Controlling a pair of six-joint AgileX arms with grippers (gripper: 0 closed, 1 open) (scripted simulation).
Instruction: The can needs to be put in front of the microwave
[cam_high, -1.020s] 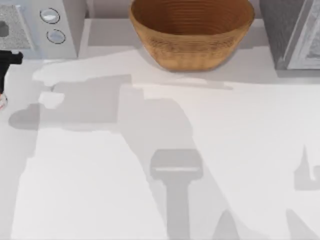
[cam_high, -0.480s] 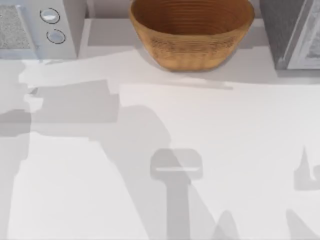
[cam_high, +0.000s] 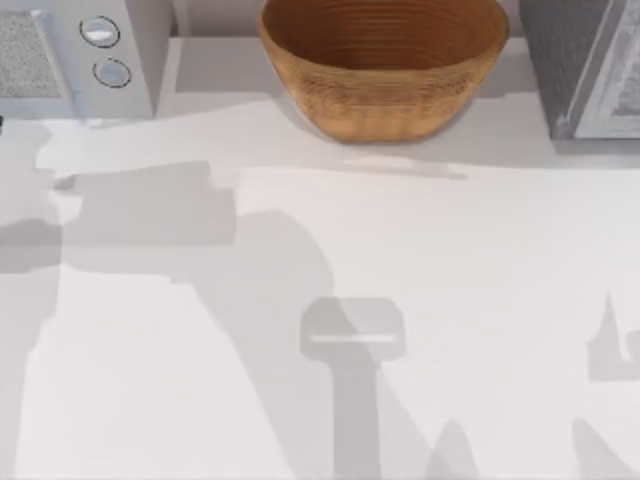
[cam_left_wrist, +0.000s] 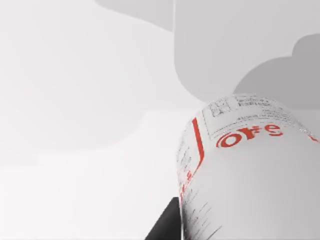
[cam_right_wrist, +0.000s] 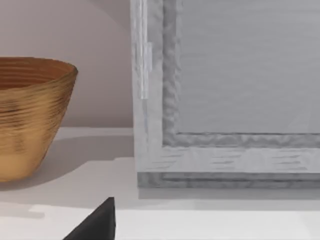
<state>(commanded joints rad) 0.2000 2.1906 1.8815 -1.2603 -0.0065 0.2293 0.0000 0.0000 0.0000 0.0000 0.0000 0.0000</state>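
We see the can (cam_left_wrist: 250, 170) close against our left wrist camera, apparently carried though its grip cannot be confirmed, while the microwave (cam_high: 75, 60) waits at the table's ten o'clock corner, so placement remains.

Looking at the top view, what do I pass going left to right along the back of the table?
Microwave with its two round knobs, then the woven basket, then the darker grey speckled box at the right edge.
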